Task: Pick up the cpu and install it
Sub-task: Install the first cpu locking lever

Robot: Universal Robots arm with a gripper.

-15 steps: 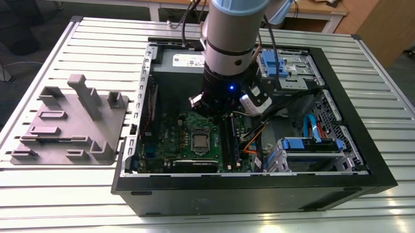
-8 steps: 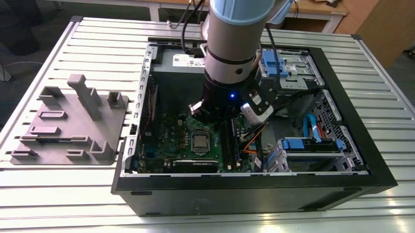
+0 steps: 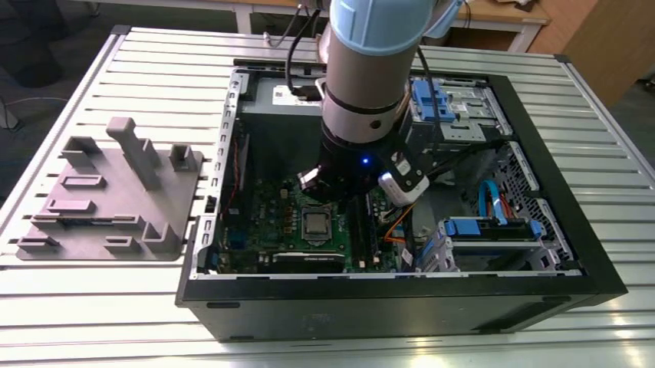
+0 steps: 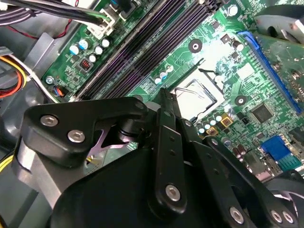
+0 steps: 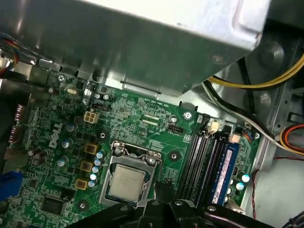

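My arm (image 3: 363, 77) reaches down into the open case (image 3: 409, 299) lying on the slatted surface (image 3: 103, 307). My hand (image 4: 164, 102) hangs just above the green board (image 5: 142, 118), beside the socket (image 5: 130, 178). Its fingers (image 4: 166, 142) look drawn together with nothing between them, their tip near the socket's edge in both wrist views. The cpu (image 5: 126, 182) lies flat in the socket, pale metal top up, framed by the metal bracket; in the exterior view it shows as a small grey square (image 3: 316, 224) below my wrist. Dark memory slots (image 5: 204, 161) run alongside. A grey fixture (image 3: 107, 195) sits on the surface at the exterior view's left, right beside the case.
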